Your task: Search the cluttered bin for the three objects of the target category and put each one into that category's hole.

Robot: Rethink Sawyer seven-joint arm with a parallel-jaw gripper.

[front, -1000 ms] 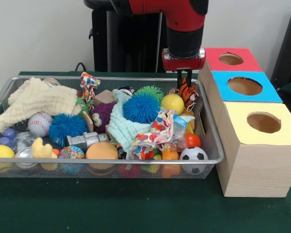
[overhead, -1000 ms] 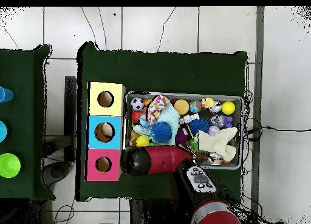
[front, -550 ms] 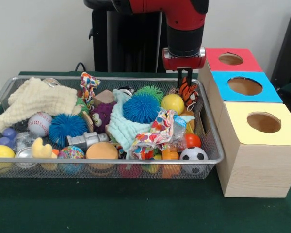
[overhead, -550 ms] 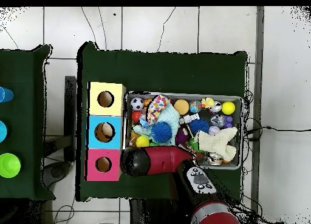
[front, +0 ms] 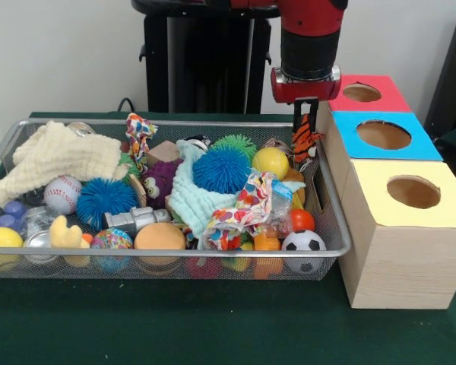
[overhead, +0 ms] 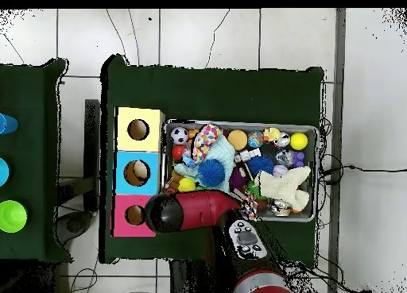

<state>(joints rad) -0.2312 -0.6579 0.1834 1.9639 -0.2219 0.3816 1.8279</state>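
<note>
Hand (front: 305,114) pinched shut on the tiger toy (front: 304,138), dangling over the bin's (front: 330,220) corner beside the red box (front: 362,93) — lift higher, center over that hole — then release.

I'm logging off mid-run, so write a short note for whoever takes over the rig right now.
Gripper: shut on the tiger toy, which hangs clear of the clutter at the wire bin's far corner, beside the red box.
Boxes: red, blue and yellow stand in a row beside the bin, one hole in each top. The overhead view shows something pale in the blue hole; I cannot tell what.
Done: one toy picked.
Left: drop it into its category's hole, then search the bin for the remaining targets.
</note>
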